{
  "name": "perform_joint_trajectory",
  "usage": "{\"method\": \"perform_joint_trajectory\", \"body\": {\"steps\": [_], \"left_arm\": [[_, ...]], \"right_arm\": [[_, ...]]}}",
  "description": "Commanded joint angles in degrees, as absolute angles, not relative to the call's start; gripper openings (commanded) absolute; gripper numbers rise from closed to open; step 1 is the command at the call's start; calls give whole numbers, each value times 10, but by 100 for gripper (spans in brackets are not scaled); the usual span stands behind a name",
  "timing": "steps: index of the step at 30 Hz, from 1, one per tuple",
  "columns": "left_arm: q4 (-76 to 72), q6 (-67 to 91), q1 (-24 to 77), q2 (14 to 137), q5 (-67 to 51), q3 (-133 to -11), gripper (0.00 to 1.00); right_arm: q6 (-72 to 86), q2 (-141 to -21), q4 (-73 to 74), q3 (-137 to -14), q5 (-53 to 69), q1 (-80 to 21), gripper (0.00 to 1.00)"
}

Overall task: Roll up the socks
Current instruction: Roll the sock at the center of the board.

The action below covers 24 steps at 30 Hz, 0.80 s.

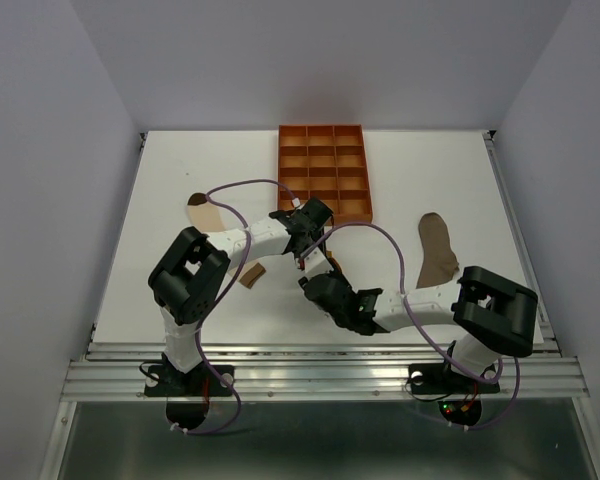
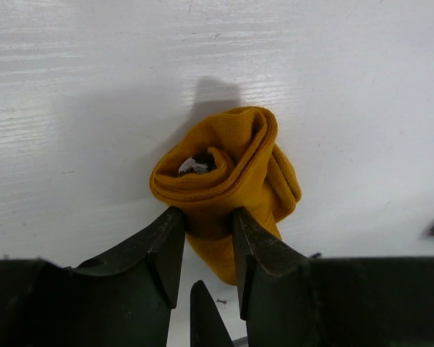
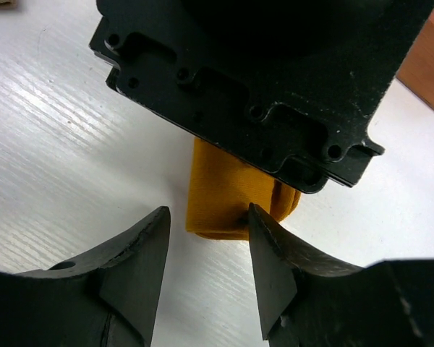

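Left pincer (image 2: 207, 215), one mustard sock (image 2: 235, 155) pinched — one taupe sock (image 1: 438, 248), one tray (image 1: 320, 127)

You are holding both arms bent inward, wrists close together; your left gripper (image 2: 206, 220) is pinching the mustard-yellow sock (image 2: 231, 159), and your right gripper (image 3: 207, 210) is hovering with jaws apart.

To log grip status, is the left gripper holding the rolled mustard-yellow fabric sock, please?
Yes, the left gripper pinches the mustard-yellow fabric sock between its fingers.
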<state>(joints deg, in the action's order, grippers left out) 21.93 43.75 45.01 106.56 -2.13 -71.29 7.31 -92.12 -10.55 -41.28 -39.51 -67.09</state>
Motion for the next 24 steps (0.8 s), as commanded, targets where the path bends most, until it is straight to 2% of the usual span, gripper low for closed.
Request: {"method": "perform_joint_trajectory", "body": {"steps": [1, 13, 24], "left_arm": [[271, 423, 466, 1092, -29, -694, 40], [270, 419, 465, 1088, -33, -694, 40], [264, 414, 464, 1081, -45, -689, 40]], "right_arm": [[64, -911, -151, -404, -425, -667, 52], [55, -957, -151, -415, -446, -667, 53], [69, -1015, -112, -434, -454, -667, 42]]}}
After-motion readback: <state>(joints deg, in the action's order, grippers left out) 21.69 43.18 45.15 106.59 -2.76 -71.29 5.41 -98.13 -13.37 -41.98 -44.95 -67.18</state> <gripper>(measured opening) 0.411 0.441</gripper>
